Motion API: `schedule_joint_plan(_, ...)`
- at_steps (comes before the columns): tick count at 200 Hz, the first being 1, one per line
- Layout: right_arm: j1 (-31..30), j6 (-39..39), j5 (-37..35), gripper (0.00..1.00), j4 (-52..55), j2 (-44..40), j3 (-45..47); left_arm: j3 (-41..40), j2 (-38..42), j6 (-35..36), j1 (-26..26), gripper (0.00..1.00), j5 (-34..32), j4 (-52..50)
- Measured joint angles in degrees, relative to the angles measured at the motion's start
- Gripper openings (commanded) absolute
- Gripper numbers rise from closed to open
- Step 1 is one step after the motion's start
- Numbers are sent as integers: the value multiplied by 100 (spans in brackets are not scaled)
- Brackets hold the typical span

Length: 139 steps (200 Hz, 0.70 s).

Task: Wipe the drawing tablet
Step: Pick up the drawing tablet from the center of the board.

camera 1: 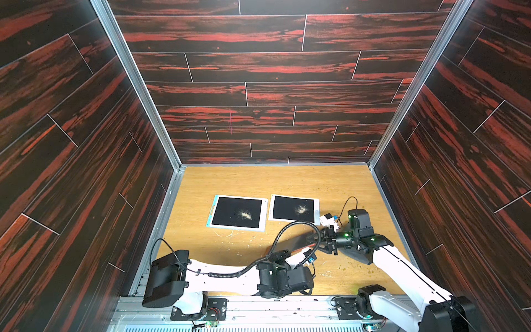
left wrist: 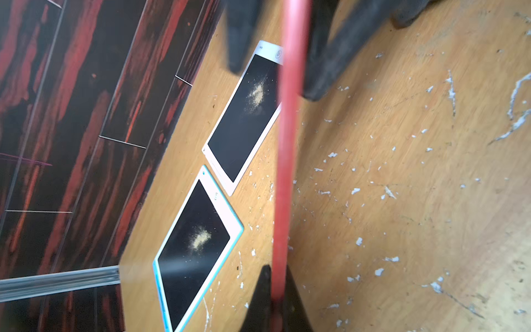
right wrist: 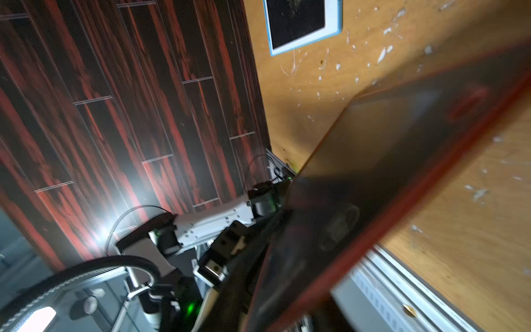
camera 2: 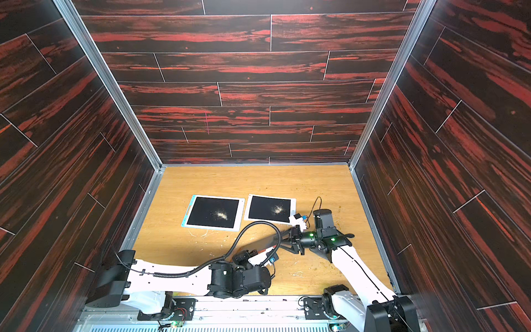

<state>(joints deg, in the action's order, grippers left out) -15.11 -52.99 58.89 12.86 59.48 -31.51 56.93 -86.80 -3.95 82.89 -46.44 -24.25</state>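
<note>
The red-framed drawing tablet [camera 1: 298, 240] hangs tilted above the near right of the table [camera 1: 287, 178], its left end pinched by the left gripper [left wrist: 275, 296], while the right gripper [camera 1: 314, 239] stands spread around its right end: apparently a handover, so the right arm must next back clear without knocking it.

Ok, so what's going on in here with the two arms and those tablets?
A red-edged drawing tablet spans between the two grippers, above the table. The left gripper is shut on one end; the right gripper has its jaws open around the other end. A blue-edged tablet and a white-edged tablet lie flat side by side, each with pale powder on its dark screen. Nothing is wiping them.
</note>
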Motion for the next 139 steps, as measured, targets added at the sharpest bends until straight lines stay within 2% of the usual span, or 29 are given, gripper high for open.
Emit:
schedule_joint_plan(23, 0, 446, -385, 69, 326, 13, -212, 219, 87, -70, -31, 0, 249, -186)
schedule_joint_plan(54, 20, 1034, -1692, 71, 1329, -232, -960, 739, 282, -282, -197, 0, 933, -417)
schedule_joint_plan(57, 24, 1069, -1845, 72, 1432, -273, -1047, 785, 328, -319, -243, 0, 1045, -428)
schedule_joint_plan(65, 52, 1150, -2286, 81, 1681, -374, -1276, 844, 424, -393, -385, 0, 1325, -433)
schedule_joint_plan(84, 293, 1397, -3512, 83, 2164, -483, -1720, 859, 754, -798, -1062, 0, 2304, -369)
schedule_joint_plan(107, 960, 1482, -4555, 85, 2583, -442, -1814, 496, 1204, -1585, -2293, 0, 3803, 313)
schedule_joint_plan(115, 1246, 1497, -4881, 97, 2739, -380, -1801, 251, 1344, -1888, -2693, 0, 4286, 640)
schedule_joint_plan(119, 1384, 1460, -5051, 99, 2806, -328, -1792, 111, 1397, -2079, -2865, 0, 4509, 820)
schedule_joint_plan(139, 1864, 1469, -5823, 99, 3128, 37, -1781, -437, 1491, -2767, -3276, 0, 5434, 1513)
